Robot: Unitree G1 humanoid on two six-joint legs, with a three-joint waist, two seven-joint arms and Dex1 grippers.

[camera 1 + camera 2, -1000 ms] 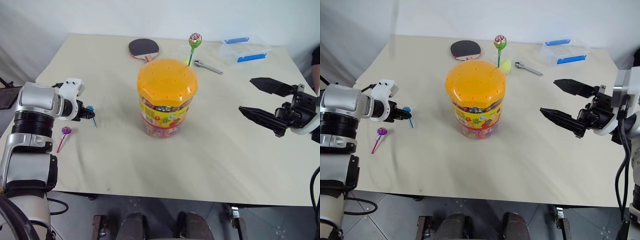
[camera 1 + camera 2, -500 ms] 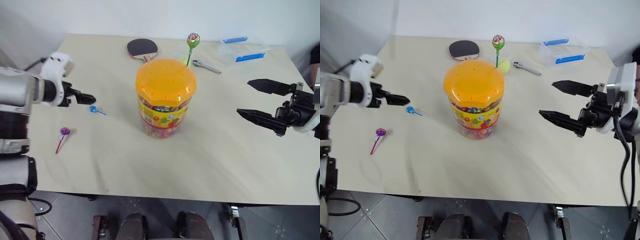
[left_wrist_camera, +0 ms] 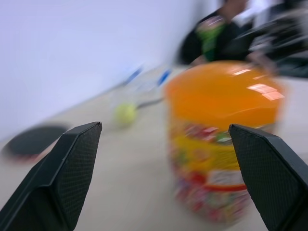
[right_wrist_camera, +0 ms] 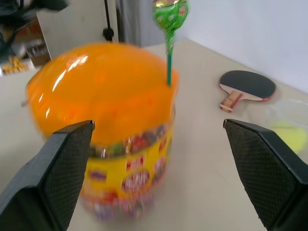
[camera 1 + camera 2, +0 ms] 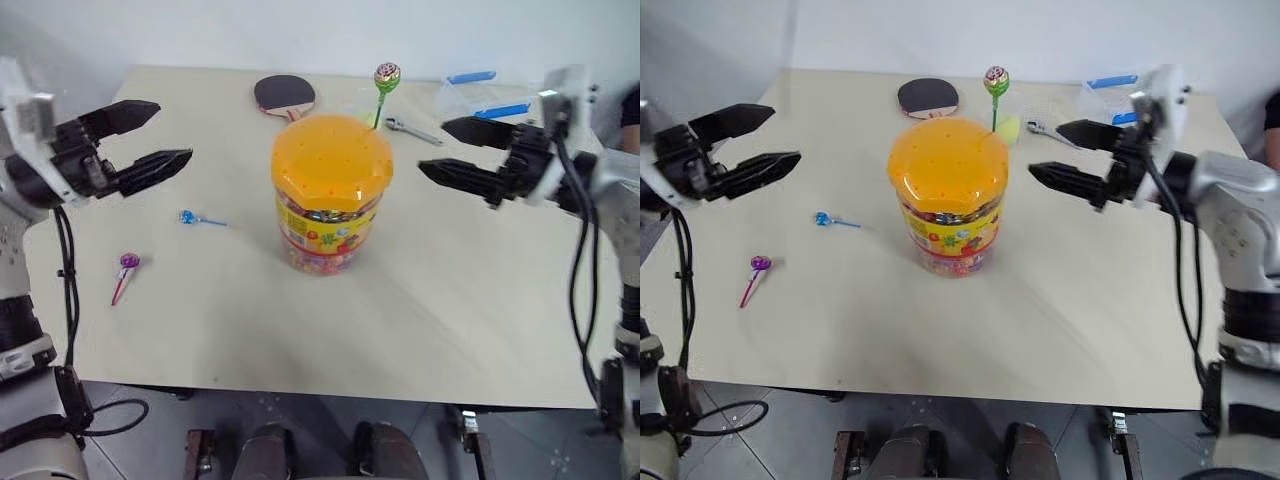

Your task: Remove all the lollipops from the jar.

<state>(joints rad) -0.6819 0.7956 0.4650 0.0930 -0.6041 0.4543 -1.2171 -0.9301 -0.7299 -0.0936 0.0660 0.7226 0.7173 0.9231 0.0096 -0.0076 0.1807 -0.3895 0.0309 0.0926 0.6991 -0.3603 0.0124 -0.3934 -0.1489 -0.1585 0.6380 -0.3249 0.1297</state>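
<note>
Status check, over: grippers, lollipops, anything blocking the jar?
Left gripper and right gripper open, empty. Green lollipop in jar; blue and purple on table. Nothing blocking.

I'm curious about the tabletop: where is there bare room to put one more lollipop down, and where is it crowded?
The near strip of table in front of the jar is bare, as is the stretch to its right. On the left lie the blue lollipop and purple lollipop. The far edge is crowded: paddle, yellow ball, wrench, clear box, and the green lollipop standing in the lid.
</note>
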